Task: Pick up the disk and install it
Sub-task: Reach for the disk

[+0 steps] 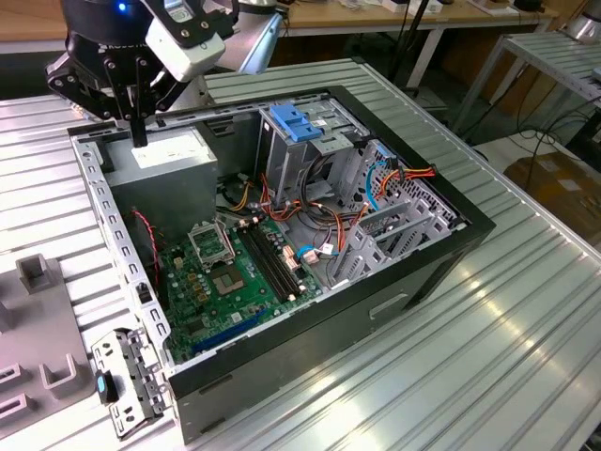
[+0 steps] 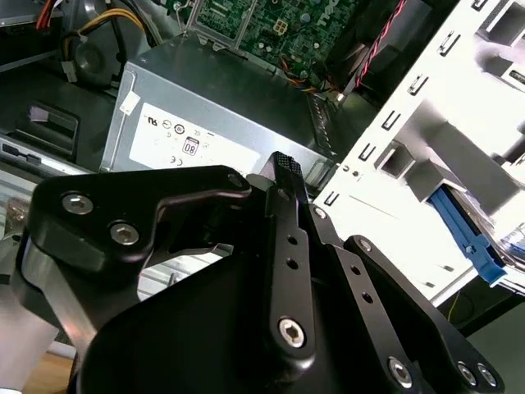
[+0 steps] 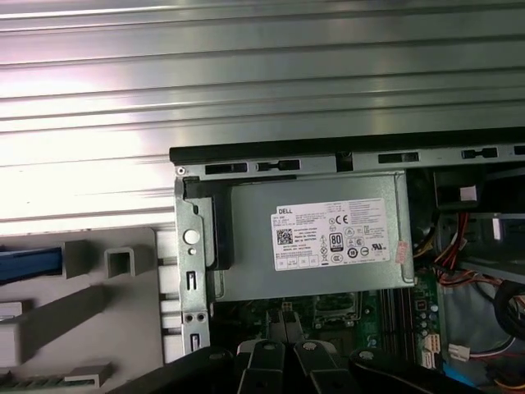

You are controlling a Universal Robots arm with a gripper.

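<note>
Fingers point(image 2: 285, 189), closed together and empty, hovered above the power supply point(image 2: 213, 107) in the open computer case point(image 1: 474, 235); picking up and installing the disk looked wholly undone.

The gripper point(image 1: 138, 137) is built of black linkages point(image 2: 289, 246) fastened by silver screws point(image 2: 291, 331); a white housing point(image 1: 184, 43) is mounted above.

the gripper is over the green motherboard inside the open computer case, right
Not quite. The gripper is over the grey power supply with the white sticker, not the green motherboard, inside the open computer case. The exterior view shows it.
</note>
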